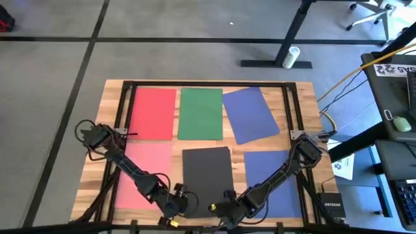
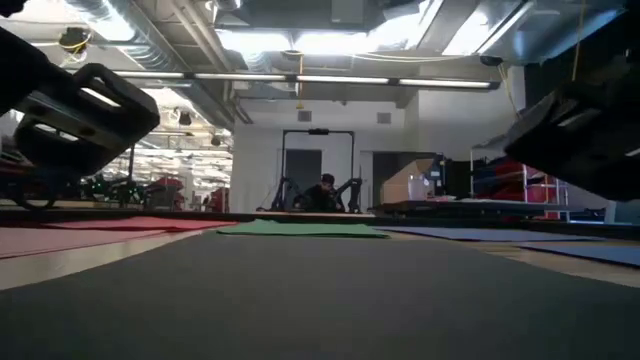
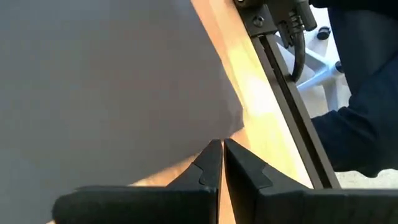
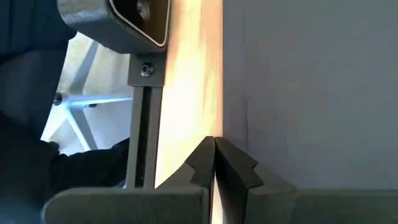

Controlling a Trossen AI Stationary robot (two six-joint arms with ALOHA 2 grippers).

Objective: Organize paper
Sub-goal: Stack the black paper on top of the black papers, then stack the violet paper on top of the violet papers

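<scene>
1. Six coloured sheets spread flat on the wooden worktop point(image 1: 305, 110), in two rows of three.
2. Far row: red sheet point(image 1: 154, 113) toward the far left corner, green sheet point(image 1: 201, 114) mid-row, tilted blue sheet point(image 1: 251, 114) toward the far right corner.
3. Near row: pink sheet point(image 1: 144, 166) at the left, dark grey sheet point(image 1: 207, 172) in the middle, second blue sheet point(image 1: 273, 170) at the right.
4. Left gripper point(image 1: 185, 207) low at the near edge of the worktop, by the near left corner of the dark grey sheet; jaws pressed together, nothing between them.
5. In the left wrist view, closed fingertips point(image 3: 214, 163) just off the corner of the dark grey sheet point(image 3: 106, 87), over bare wood; contact with the paper cannot be judged.
6. Right gripper point(image 1: 224, 207) low at the near edge, by the near right corner of the same sheet; jaws likewise pressed together and empty.
7. In the right wrist view, closed fingertips point(image 4: 214, 163) in line with the edge of the dark grey sheet point(image 4: 311, 87), where paper meets wood.
8. In the low view, dark grey sheet point(image 2: 320, 295) filling the foreground, with one gripper body at each side above it.
</scene>
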